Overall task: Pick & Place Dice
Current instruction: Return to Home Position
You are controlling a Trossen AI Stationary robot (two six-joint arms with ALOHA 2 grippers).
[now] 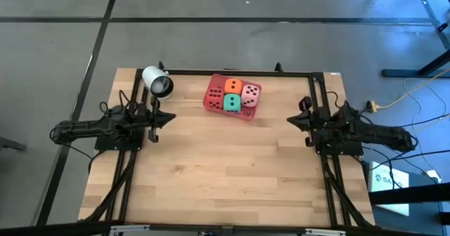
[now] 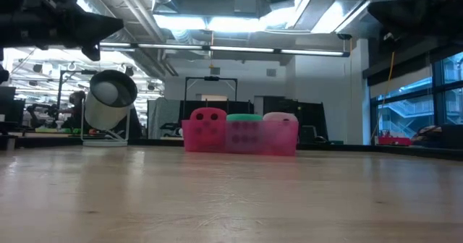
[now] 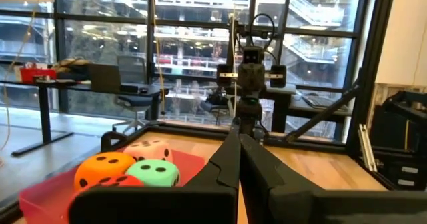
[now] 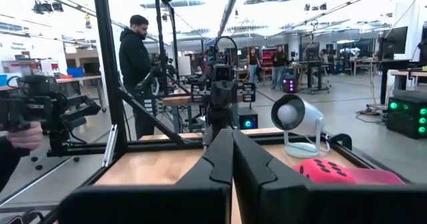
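High view: at the sides of the wooden table (image 1: 225, 173), the left gripper (image 1: 169, 118) and right gripper (image 1: 292, 119) wait, fingers squeezed together. The pink tray (image 1: 245, 116) holds all four (one-two-one from left to right): red die (image 1: 215, 95), orange die (image 1: 233, 87), green die (image 1: 231, 103), pink die (image 1: 250, 94).

Seen from my low camera, the wall of the translucent pink plastic tray (image 2: 242, 138) blurs the lower halves of the soft red die (image 2: 206, 116), green die (image 2: 244, 117) and light pink die (image 2: 280, 117), while the orange die (image 1: 233, 86) sits out of sight behind them. On my right wrist feed, the right gripper (image 4: 231, 133) covers part of the tray with its dark fingers; of the dice, only the red die's top shows.
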